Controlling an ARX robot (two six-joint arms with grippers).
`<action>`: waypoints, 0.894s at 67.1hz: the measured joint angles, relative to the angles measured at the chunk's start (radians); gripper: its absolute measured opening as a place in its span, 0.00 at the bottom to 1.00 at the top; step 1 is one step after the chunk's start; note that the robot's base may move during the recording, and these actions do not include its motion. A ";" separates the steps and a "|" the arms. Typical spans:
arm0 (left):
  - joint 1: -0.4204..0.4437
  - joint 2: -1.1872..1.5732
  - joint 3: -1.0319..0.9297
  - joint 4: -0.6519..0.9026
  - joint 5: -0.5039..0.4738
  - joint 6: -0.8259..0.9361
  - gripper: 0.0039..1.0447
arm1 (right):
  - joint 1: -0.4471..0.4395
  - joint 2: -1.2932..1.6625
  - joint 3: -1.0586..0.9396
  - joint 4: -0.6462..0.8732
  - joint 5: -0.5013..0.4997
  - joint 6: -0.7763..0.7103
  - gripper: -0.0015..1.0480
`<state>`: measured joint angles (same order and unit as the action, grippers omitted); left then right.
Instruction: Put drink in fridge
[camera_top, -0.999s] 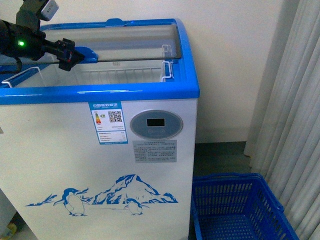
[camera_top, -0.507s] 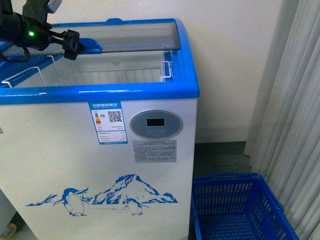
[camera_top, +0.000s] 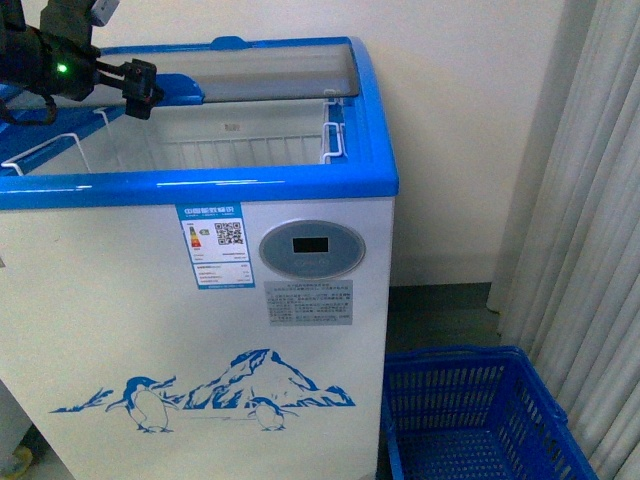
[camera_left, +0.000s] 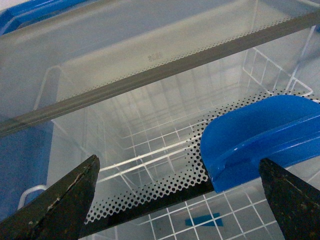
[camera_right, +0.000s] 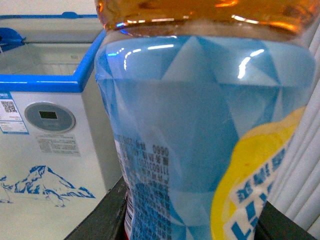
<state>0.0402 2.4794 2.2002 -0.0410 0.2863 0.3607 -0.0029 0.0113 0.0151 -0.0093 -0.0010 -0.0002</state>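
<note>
Gripping the drink (camera_right: 200, 125) outside the fridge (camera_top: 200, 185), the right gripper (camera_right: 195, 215) may find the opening too narrow if the left gripper (camera_left: 177, 167), jaws spread around the blue lid handle (camera_left: 260, 135), slips off.

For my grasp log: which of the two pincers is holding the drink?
The right pincer: the drink sits between its fingers. The left pincer is open at the blue lid handle.

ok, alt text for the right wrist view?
A drink bottle with a light-blue and yellow label and amber liquid fills the frame, sitting between the right tool's dark fingers. Behind it stands the white fridge with its blue rim.
</note>
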 joint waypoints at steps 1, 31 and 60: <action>0.000 -0.003 -0.005 0.003 0.000 0.000 0.92 | 0.000 0.000 0.000 0.000 0.000 0.000 0.38; 0.002 -0.207 -0.354 0.202 0.000 -0.081 0.92 | 0.000 0.000 0.000 0.000 0.000 0.000 0.38; 0.012 -0.622 -0.835 0.454 -0.150 -0.260 0.92 | 0.000 0.000 0.000 0.000 0.000 0.000 0.38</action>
<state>0.0521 1.8576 1.3651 0.4133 0.1368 0.1009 -0.0029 0.0113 0.0151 -0.0093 -0.0010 -0.0002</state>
